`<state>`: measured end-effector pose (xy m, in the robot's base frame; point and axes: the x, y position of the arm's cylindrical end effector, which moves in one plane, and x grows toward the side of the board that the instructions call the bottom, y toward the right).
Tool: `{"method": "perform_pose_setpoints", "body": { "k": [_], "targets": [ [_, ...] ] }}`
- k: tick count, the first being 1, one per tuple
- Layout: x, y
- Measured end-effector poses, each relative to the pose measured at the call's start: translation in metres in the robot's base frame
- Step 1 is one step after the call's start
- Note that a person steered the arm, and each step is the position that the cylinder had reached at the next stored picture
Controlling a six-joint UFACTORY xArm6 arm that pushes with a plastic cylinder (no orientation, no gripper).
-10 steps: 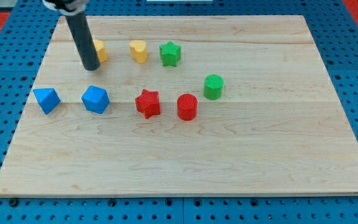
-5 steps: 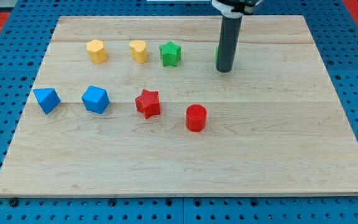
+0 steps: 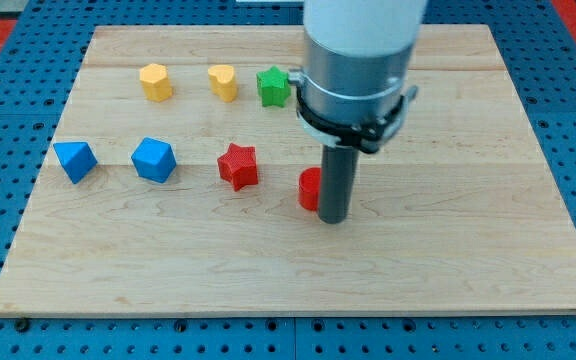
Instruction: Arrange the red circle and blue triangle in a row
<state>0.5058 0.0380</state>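
Note:
The red circle (image 3: 310,189) lies a little below the board's middle, half hidden behind my rod. My tip (image 3: 334,218) rests on the board right against the circle's right side. The blue triangle (image 3: 74,160) lies near the view's left edge of the board, far to the left of my tip. The arm's wide grey body covers the upper middle of the view.
A blue block (image 3: 154,159) and a red star (image 3: 238,166) lie between the triangle and the circle. Two yellow blocks (image 3: 155,82) (image 3: 223,82) and a green star (image 3: 272,86) sit along the view's top. A green block seen earlier is hidden behind the arm.
My rod has moved from the upper right of the board down to the red circle's right side. The green cylinder is now hidden by the arm. The red circle stands about where it was.

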Motion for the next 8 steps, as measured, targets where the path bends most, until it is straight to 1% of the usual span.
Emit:
{"method": "perform_pose_setpoints", "body": {
  "k": [1, 2, 3, 4, 5, 6, 7, 8],
  "targets": [
    [-0.022, 0.0],
    [0.007, 0.001],
    [0.05, -0.102],
    [0.027, -0.224],
    [-0.016, -0.274],
    [-0.006, -0.297],
    [-0.027, -0.3],
    [-0.027, -0.3]
  ]
}}
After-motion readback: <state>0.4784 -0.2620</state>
